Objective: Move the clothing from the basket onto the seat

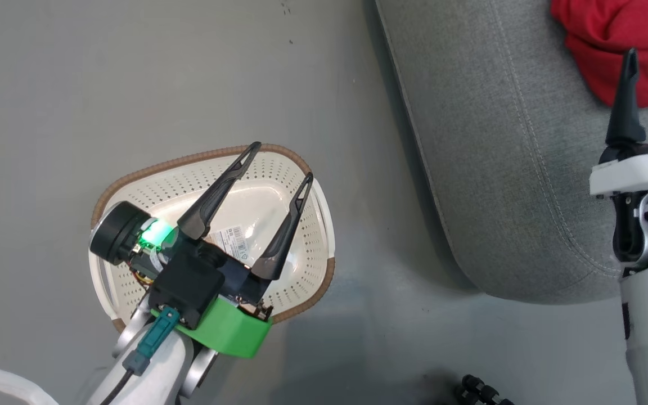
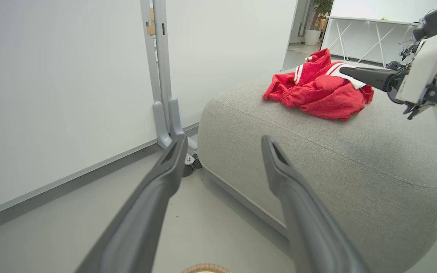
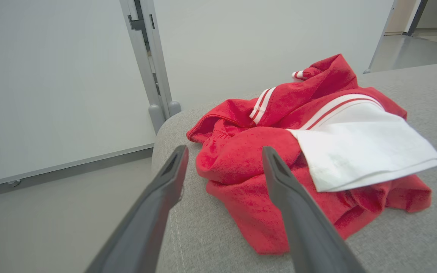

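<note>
The right gripper hangs wide open with nothing in it, low over the seat, which looks like a let-go pose. At the seat's eight o'clock in the head view, the basket sits bare on the floor beneath the left gripper, also spread and empty. The clothing lies heaped on the seat at the right gripper's twelve o'clock, by its fingertips, so the task seems complete.

A strip of bare floor is left between the basket and the seat; part of the seat's top is taken up by the clothing.
</note>
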### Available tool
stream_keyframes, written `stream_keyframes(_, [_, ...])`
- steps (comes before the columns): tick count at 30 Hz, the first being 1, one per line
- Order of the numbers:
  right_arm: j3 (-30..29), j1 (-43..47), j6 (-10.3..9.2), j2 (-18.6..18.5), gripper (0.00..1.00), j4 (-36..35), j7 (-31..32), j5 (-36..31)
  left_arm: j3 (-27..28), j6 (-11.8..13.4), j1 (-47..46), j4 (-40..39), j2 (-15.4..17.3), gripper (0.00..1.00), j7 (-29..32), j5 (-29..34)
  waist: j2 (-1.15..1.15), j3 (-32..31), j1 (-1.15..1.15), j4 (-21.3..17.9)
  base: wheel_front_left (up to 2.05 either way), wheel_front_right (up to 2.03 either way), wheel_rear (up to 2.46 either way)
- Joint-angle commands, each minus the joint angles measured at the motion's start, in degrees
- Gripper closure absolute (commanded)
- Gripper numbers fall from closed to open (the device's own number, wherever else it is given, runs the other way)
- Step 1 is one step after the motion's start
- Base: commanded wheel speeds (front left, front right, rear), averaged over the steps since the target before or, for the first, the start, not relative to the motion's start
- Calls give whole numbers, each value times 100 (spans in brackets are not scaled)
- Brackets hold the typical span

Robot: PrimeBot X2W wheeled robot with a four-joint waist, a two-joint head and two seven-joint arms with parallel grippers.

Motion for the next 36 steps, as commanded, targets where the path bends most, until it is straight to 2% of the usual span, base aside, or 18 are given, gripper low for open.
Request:
stream_keyframes(1, [24,223,0,101,0,-174,-16,-112,74,69,127,66,4,0,-61,-64,0,-302,0,6,0,0,0])
stream_keyframes(6, [347,816,0,376,0,-753,-16,-444,333,312,322,281,-45,0,-199,-234,0,-630,0,103,0,0,0])
stream_keyframes(13, [744,1447,0,560,0,-1283,8,-721,815,630,602,590,-112,0,-354,-496,0,-1033,0,348,0,0,0])
stream_keyframes(21, [1019,1943,0,681,0,-1791,262,-861,1468,873,982,827,-212,0,-397,-723,0,-1424,0,740,0,0,0])
stream_keyframes(29, [1085,2347,0,734,0,-2155,548,-978,2121,925,1431,971,-441,0,-395,-748,0,-1750,0,1133,0,0,0])
stream_keyframes(36, [1063,2701,0,749,0,-2315,749,-1060,2445,754,1820,1137,-595,0,-395,-648,0,-2075,0,1288,0,0,0])
